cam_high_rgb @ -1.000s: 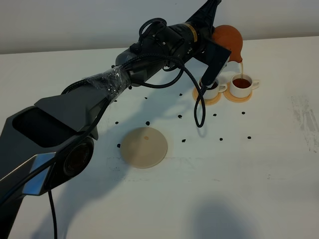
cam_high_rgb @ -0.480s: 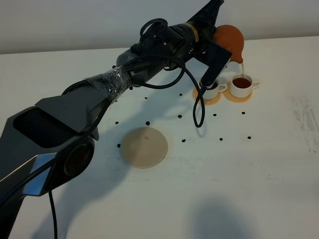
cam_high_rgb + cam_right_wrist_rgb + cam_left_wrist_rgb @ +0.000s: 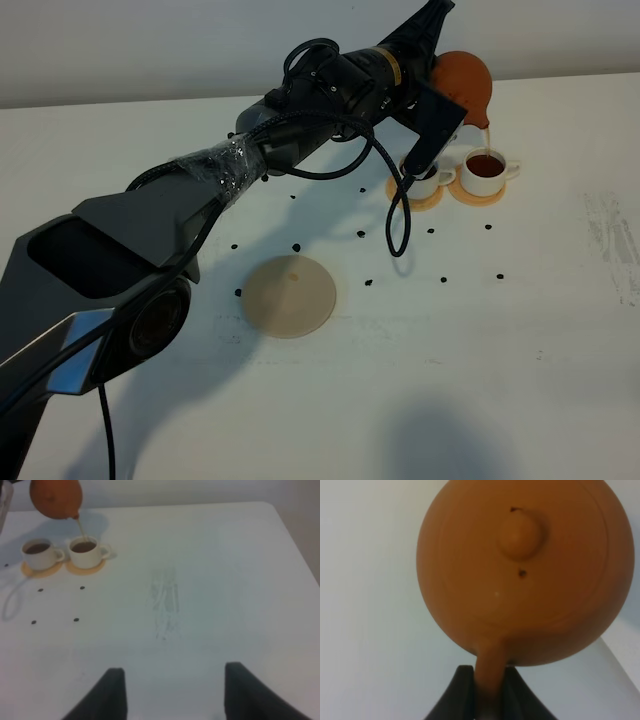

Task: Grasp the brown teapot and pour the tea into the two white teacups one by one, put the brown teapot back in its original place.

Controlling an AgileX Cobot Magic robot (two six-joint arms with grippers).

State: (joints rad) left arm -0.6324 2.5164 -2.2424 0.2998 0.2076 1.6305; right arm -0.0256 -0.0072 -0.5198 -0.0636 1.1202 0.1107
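Observation:
My left gripper (image 3: 437, 62) is shut on the handle of the brown teapot (image 3: 464, 84) and holds it tilted above the two white teacups. A thin stream of tea runs from the spout into the right cup (image 3: 486, 171), which holds dark tea. The left cup (image 3: 430, 181) also holds tea and is partly hidden by the arm. Each cup stands on an orange coaster. In the left wrist view the teapot (image 3: 525, 570) fills the frame, its handle between the fingers (image 3: 462, 692). The tan disc (image 3: 289, 295) lies bare. My right gripper (image 3: 175, 695) is open and empty; its view shows the teapot (image 3: 55, 497) and both cups (image 3: 85, 550).
The left arm and its cable (image 3: 400, 215) stretch across the table over the area left of the cups. Small dark specks (image 3: 443, 279) dot the white table (image 3: 520, 330). A scuffed patch (image 3: 610, 245) marks the right side.
The teapot has stayed over the right cup and the tea stream has thinned. The arms have held still.

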